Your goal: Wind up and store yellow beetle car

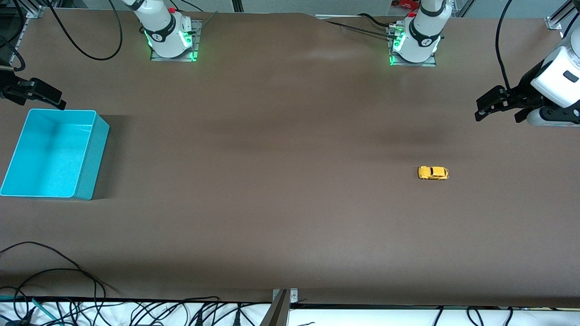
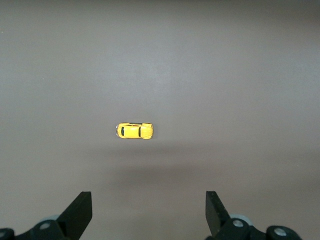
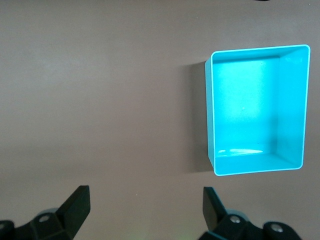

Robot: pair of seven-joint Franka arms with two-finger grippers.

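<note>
the small yellow beetle toy car point(image 1: 433, 173) point(image 2: 134, 130) sits on the brown table point(image 1: 272, 181) toward the left arm's end, well apart from the turquoise rectangular plastic bin point(image 1: 50, 154) point(image 3: 257, 110) at the right arm's end (both roughly equally near the front camera).

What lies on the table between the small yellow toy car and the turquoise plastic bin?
Nothing: the front view shows only bare brown table between the small yellow toy car and the turquoise plastic bin.
</note>
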